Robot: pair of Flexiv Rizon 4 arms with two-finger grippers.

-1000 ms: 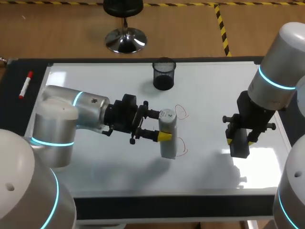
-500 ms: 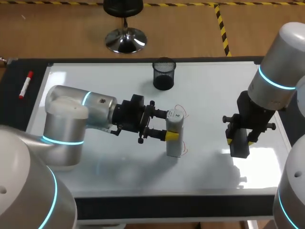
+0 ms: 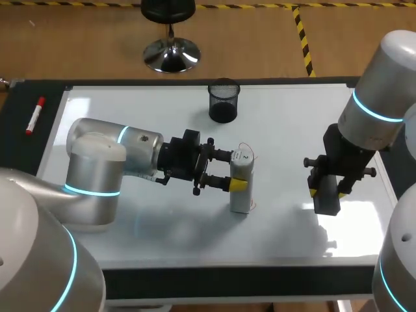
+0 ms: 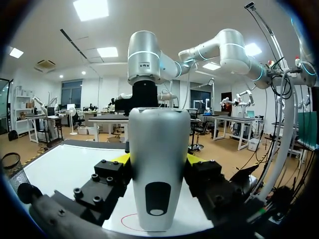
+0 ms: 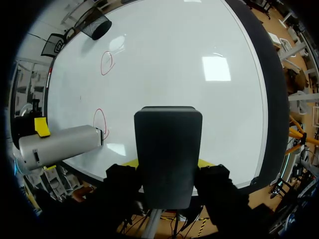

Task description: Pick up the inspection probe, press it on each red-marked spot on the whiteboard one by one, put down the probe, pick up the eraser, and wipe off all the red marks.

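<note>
My left gripper [image 3: 234,171] is shut on the grey cylindrical probe [image 3: 241,185], which stands near the middle of the whiteboard [image 3: 130,117]. The probe's lower end is at the nearer red mark [image 3: 252,205]; the farther red mark [image 3: 251,155] peeks out beside its top. In the left wrist view the probe [image 4: 158,169] fills the space between the yellow-tipped fingers [image 4: 122,158], with a red line [image 4: 130,221] under it. My right gripper [image 3: 325,186] is shut on the black eraser [image 3: 326,197], above the board's right side. From the right wrist I see the eraser [image 5: 168,149], the probe [image 5: 57,144] and both red ovals [image 5: 106,62].
A black mesh cup [image 3: 223,101] stands at the board's far edge. A red marker [image 3: 35,115] lies on the dark border at the left. The board's right edge [image 5: 269,94] is near my right gripper.
My left arm has carried the probe to the right, over the red marks, so they are now mostly covered. My right arm and the eraser have stayed put.
</note>
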